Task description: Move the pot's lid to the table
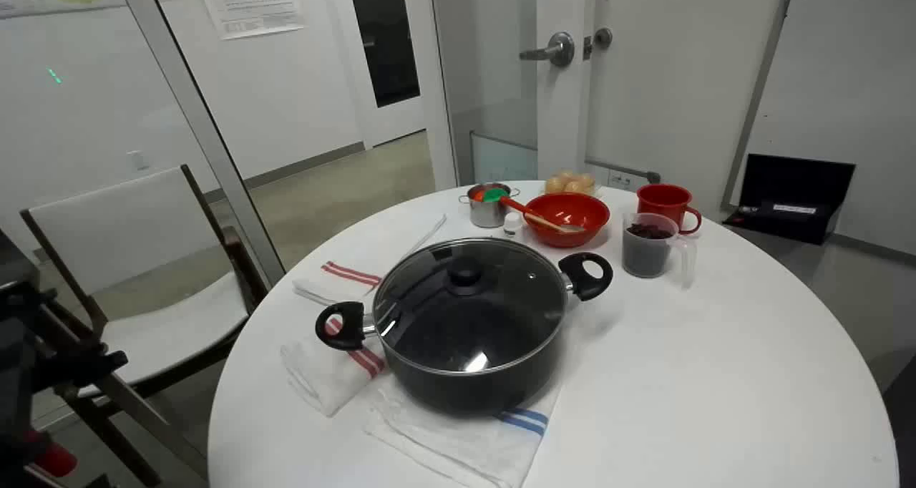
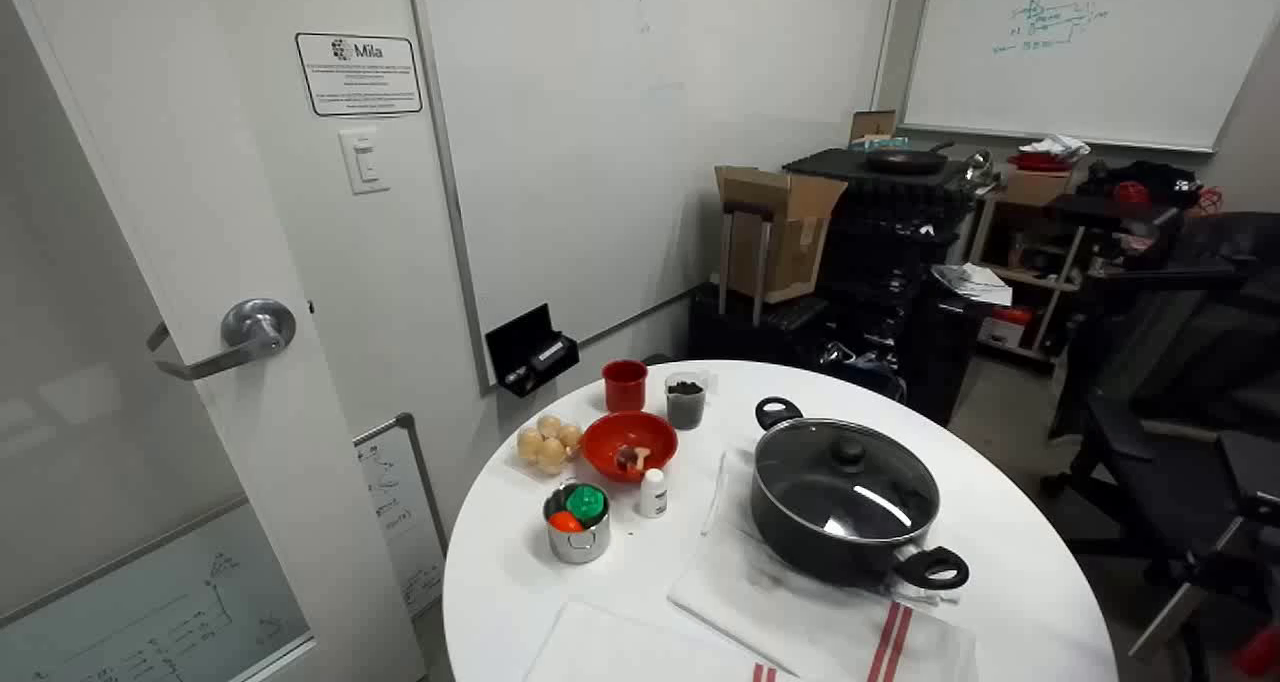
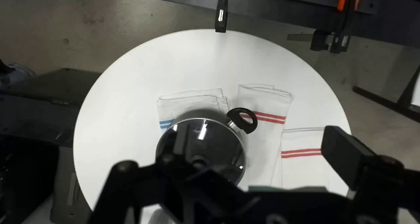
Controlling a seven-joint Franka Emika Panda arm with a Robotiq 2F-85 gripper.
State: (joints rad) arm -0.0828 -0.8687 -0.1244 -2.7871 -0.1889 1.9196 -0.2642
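The black pot (image 1: 465, 393) stands on towels on the round white table (image 1: 687, 395) in both exterior views (image 2: 795, 532). The glass lid (image 1: 494, 327) with its metal rim and black knob rests flat on the pot in both exterior views (image 2: 850, 492). In the wrist view, the lid (image 3: 213, 145) shows lower middle, with one pot handle visible; its near part and knob are partly hidden by my left finger. My gripper (image 3: 271, 168) is open and empty, fingers wide apart, above the table and apart from the lid. The gripper is not clearly seen in the exterior views.
Striped towels (image 3: 265, 119) lie beneath and beside the pot. A red bowl (image 1: 569, 220), steel pot (image 1: 488, 209), red mug (image 1: 665, 200), measuring cup (image 1: 646, 248), white bottle (image 2: 653, 494) and egg-like items (image 2: 550, 444) stand nearby. A chair (image 1: 143, 259) stands beside the table.
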